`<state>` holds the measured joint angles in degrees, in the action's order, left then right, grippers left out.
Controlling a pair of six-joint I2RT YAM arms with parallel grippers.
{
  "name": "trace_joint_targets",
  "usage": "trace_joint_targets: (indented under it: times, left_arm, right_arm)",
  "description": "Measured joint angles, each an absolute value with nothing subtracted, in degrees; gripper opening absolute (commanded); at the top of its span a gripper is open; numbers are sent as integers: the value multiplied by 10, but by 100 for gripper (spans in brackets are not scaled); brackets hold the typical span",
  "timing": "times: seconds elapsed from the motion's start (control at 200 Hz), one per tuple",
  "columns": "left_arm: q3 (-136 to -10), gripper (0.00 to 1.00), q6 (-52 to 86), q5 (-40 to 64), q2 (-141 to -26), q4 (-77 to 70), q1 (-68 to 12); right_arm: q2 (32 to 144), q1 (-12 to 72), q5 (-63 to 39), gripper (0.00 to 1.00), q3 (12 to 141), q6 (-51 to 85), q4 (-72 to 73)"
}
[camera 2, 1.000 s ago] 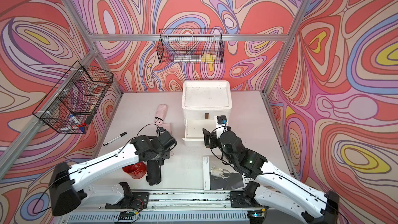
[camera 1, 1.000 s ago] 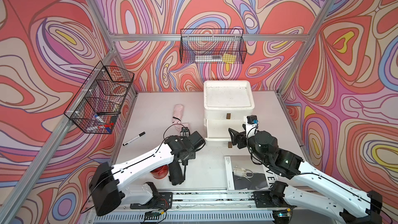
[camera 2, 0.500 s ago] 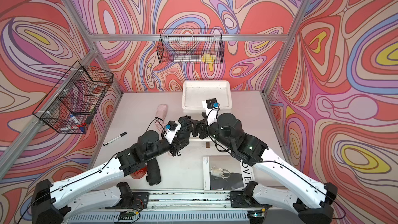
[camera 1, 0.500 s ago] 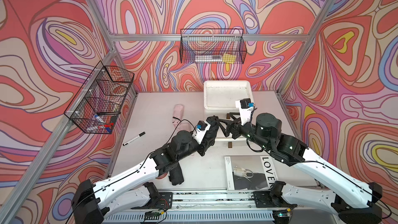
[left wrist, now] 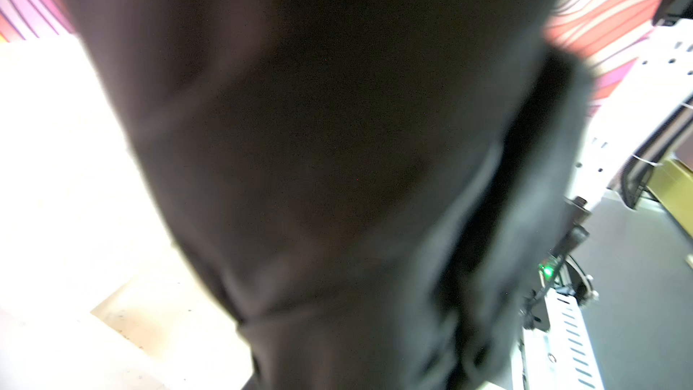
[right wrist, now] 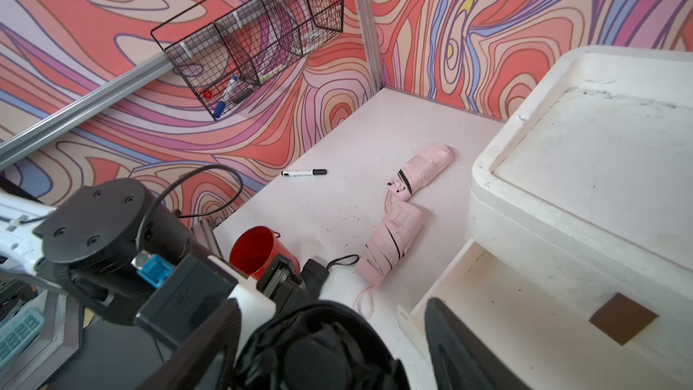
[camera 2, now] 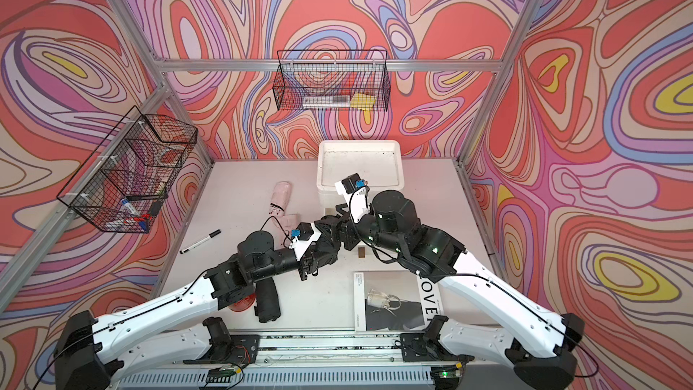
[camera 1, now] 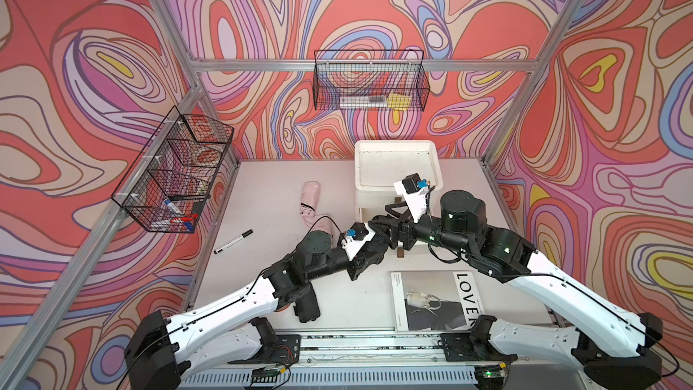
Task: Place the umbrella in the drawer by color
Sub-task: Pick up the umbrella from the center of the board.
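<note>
Swirled red and purple walls box in the pale table (camera 1: 270,181), with the white drawer unit (camera 1: 395,166) at the far side and one drawer (right wrist: 487,294) pulled open toward the near edge. My left gripper (camera 1: 375,250) is pinched nearly closed on the black umbrella (right wrist: 318,350), a crumpled folded bundle held off the table by the near-left corner of that drawer. My right gripper (right wrist: 332,313) stands wide, one finger on each side of the bundle; whether they touch it I cannot tell. I judge it light, with loose, slick cloth over a stiff folded frame, so a pinch of fabric alone could slip. I would clamp across its firm middle, clear of loose folds. Two pink umbrellas (right wrist: 393,238) lie farther left on the table.
</note>
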<state>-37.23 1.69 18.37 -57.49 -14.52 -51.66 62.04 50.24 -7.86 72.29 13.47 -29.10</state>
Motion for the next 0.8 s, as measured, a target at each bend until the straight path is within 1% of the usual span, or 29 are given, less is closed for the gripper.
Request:
trace_joint_targets:
  times: [0.075,0.29,0.521,0.801]
  left_arm:
    - [-369,29,14,199,-570,-143,-517]
    - [-363,29,4,214,-547,-126,-517]
    - [-360,29,-14,255,-536,-103,-517]
    - [-365,29,-17,316,-532,-96,-517]
  right_arm:
    - [627,503,-90,70,738,122,-316]
    - [639,503,-136,69,760,105,-342]
    - [632,498,-189,80,763,54,-375]
    - [673,504,-252,80,808,-36,-527]
